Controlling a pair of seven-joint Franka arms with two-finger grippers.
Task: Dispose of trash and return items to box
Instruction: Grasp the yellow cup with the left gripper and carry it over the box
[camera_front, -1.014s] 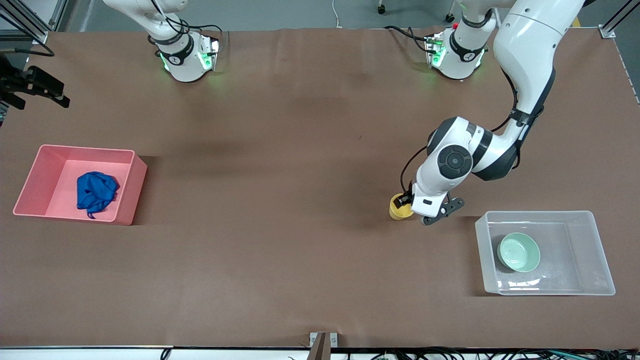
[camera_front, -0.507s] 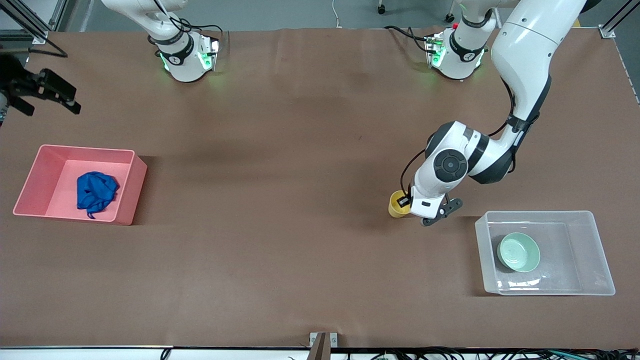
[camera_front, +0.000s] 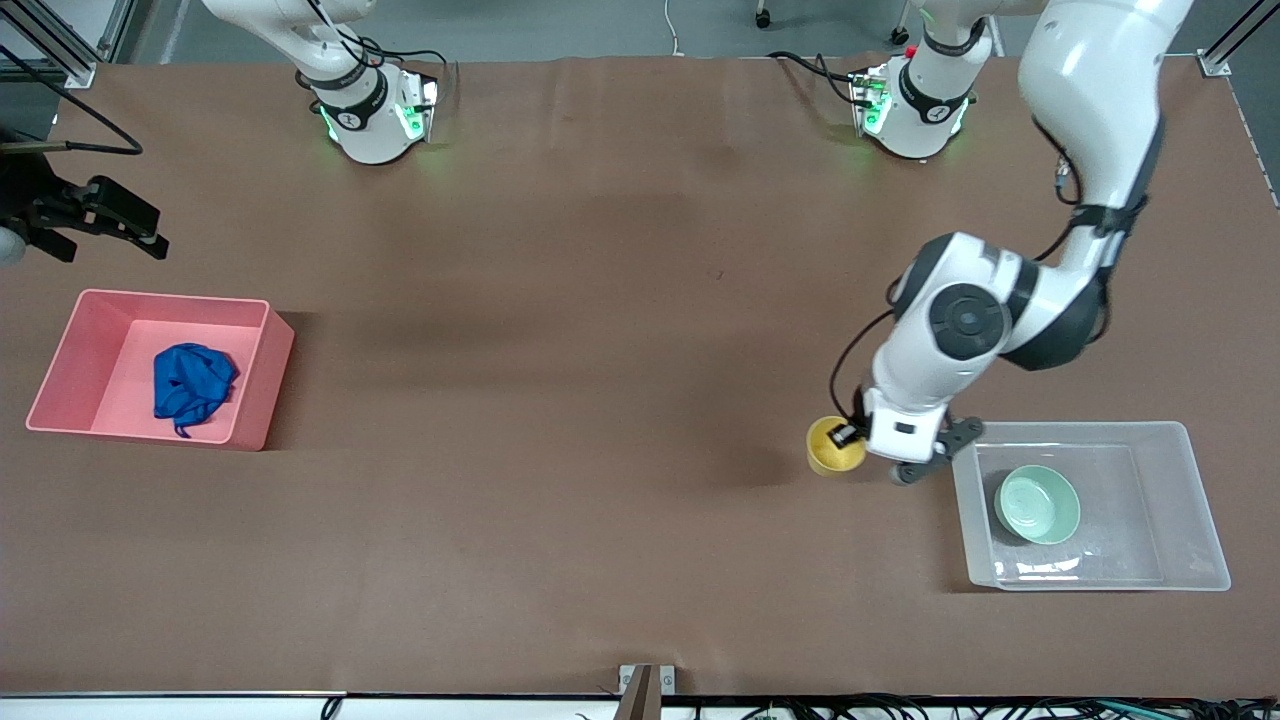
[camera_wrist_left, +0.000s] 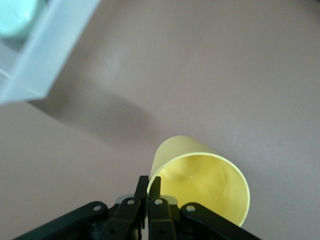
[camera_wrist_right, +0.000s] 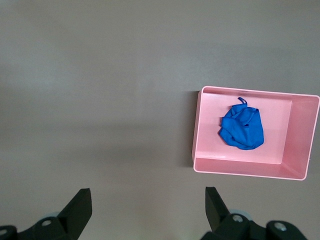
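Observation:
My left gripper (camera_front: 848, 436) is shut on the rim of the small yellow cup (camera_front: 831, 449) and holds it above the table, beside the clear box (camera_front: 1195, 505). In the left wrist view the fingers (camera_wrist_left: 150, 186) pinch the cup's wall (camera_wrist_left: 200, 177). The mint-green bowl (camera_front: 1038, 504) lies inside the box; a bit of it shows in the left wrist view (camera_wrist_left: 17, 17). The blue cloth wad (camera_front: 190, 383) lies in the pink bin (camera_front: 262, 370). My right gripper (camera_front: 110, 225) is open and empty, up in the air near the bin at the right arm's end of the table.
The two arm bases (camera_front: 370, 110) (camera_front: 910, 105) stand along the table's edge farthest from the front camera. In the right wrist view the pink bin (camera_wrist_right: 200, 135) with the blue cloth (camera_wrist_right: 242, 129) lies below the open fingers.
My left gripper has lifted the yellow cup and carried it toward the clear box. My right gripper has drifted slightly toward the pink bin.

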